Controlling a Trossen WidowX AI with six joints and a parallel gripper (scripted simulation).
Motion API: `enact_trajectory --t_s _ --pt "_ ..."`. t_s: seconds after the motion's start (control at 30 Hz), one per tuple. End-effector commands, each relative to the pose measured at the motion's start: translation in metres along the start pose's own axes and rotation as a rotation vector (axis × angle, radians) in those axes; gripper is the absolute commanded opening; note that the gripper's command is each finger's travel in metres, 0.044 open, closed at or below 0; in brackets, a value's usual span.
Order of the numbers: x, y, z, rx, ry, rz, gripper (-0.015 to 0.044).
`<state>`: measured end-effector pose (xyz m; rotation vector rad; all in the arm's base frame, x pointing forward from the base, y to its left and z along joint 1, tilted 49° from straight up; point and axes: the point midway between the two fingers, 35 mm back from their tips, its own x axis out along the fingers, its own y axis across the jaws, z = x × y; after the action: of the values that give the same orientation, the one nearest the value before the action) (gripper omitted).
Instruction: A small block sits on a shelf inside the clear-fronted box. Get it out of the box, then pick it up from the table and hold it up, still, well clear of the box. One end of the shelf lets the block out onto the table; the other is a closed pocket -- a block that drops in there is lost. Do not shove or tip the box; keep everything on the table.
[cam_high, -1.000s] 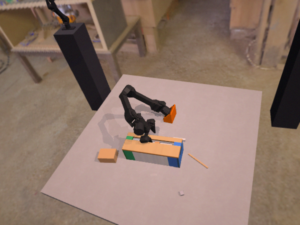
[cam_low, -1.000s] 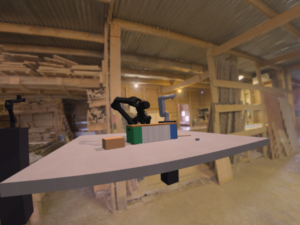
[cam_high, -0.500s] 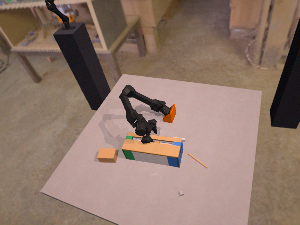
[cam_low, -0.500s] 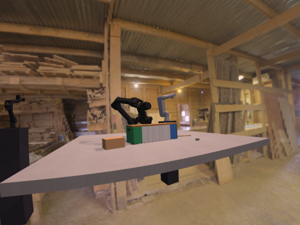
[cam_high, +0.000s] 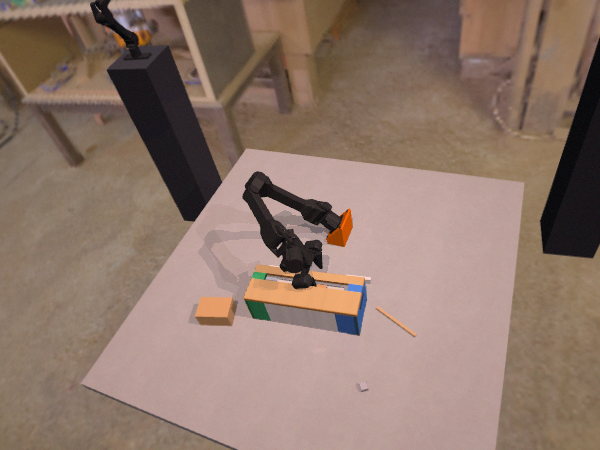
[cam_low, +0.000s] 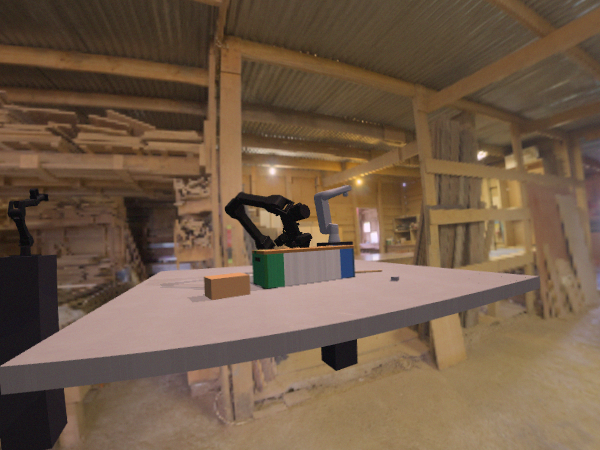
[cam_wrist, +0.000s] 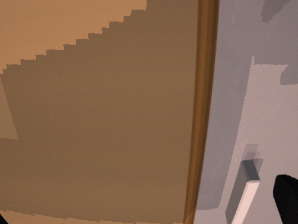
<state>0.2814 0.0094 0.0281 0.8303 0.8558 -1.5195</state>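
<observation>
The box (cam_high: 300, 297) (cam_low: 312, 267) stands upright on the table, with a green left end, a blue right end, a clear front and an orange top with a long slot. A small orange patch (cam_high: 321, 286) shows in the slot beside the gripper; I cannot tell whether it is the block. The block is not clearly seen elsewhere in the box. My gripper (cam_high: 310, 267) (cam_low: 298, 241) is open and empty, low over the middle and back of the box top. In the wrist view the orange-brown top (cam_wrist: 110, 120) fills the left; one dark fingertip shows at right.
An orange brick (cam_high: 214, 311) (cam_low: 227, 286) lies left of the box. A thin orange stick (cam_high: 396, 321) lies to its right. A small grey cube (cam_high: 363, 386) (cam_low: 395, 278) lies in front, to the right. A white bar (cam_high: 368, 280) (cam_wrist: 246, 201) lies behind the box. An orange wedge (cam_high: 341, 231) is behind it.
</observation>
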Motion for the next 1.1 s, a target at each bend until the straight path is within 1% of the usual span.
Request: enact_trajectory --t_s 0.0,1.07 --pt "0.003 0.000 -0.010 0.004 0.005 0.000 0.0400" --pt "0.025 0.000 -0.073 0.005 0.009 0.001 0.0400"
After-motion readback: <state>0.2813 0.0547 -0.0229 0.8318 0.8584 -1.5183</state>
